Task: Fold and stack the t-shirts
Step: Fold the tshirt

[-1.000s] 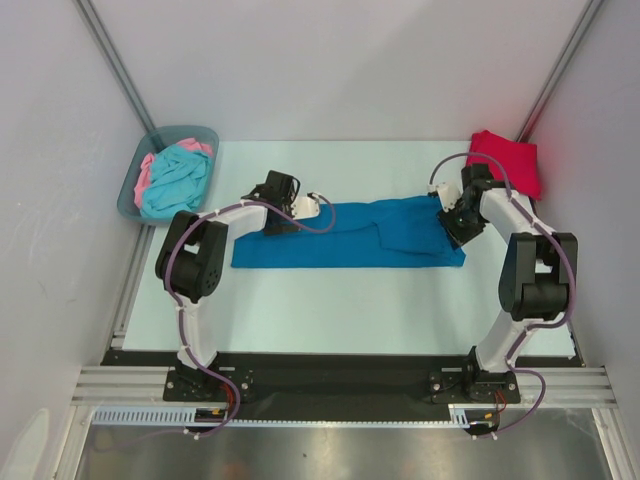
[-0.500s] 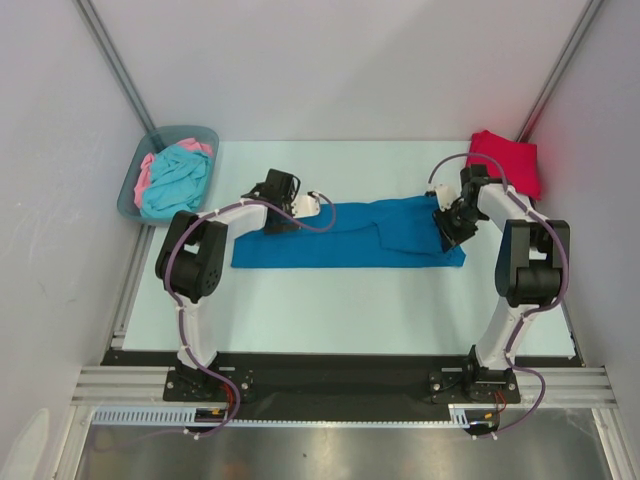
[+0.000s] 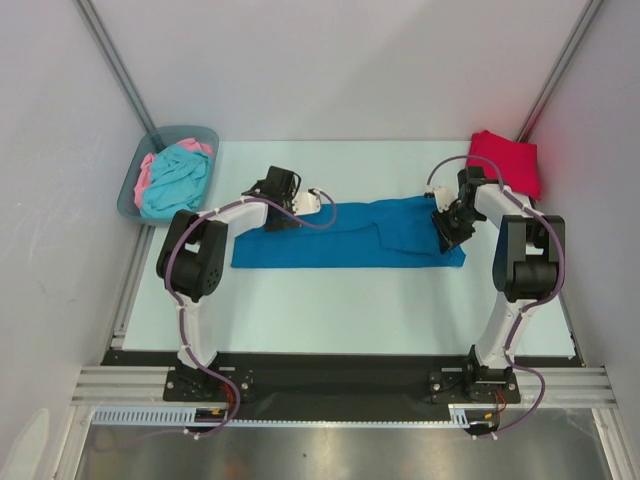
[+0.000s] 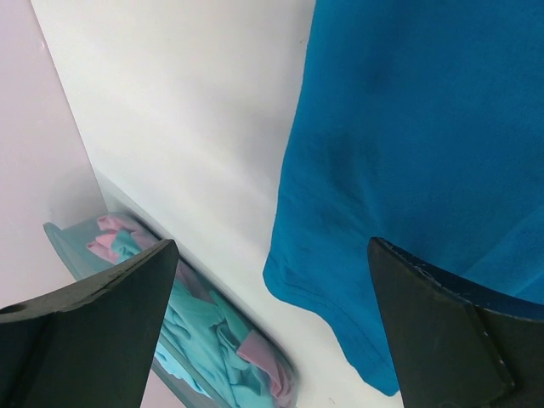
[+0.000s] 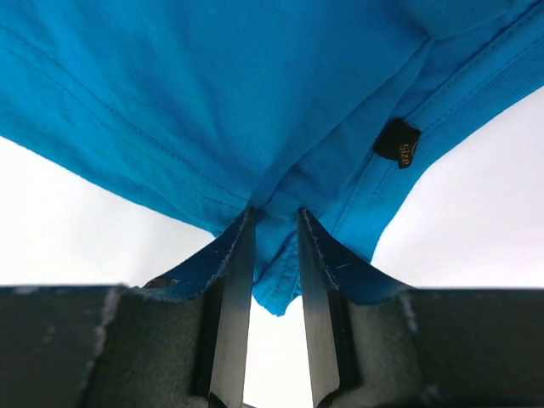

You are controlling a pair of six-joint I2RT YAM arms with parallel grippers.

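From where I stand, the deep blue t-shirt (image 3: 345,235) lies spread in a long band across the middle of the table (image 3: 350,300), running from one arm to the other. The left arm reaches forward from its base, elbow raised high and forearm bent inward, so that the left gripper (image 3: 278,218) hangs over the shirt's far left corner. Its wrist camera shows the fingers (image 4: 93,331) spread wide, with the shirt's hem and bare table between them and nothing held. The right arm folds up in the same way, its elbow high and its wrist turned down and inward at the shirt's right end. The right gripper (image 3: 448,232) is closing on a bunched fold of the blue hem; the cloth lies between its narrow fingers (image 5: 234,297), still slightly apart, near a small black label (image 5: 398,143). A red t-shirt (image 3: 507,160) sits folded at the far right corner. At the far left, the bin (image 3: 130,195) holds a crumpled turquoise t-shirt (image 3: 175,180) and a pink t-shirt (image 3: 147,170).
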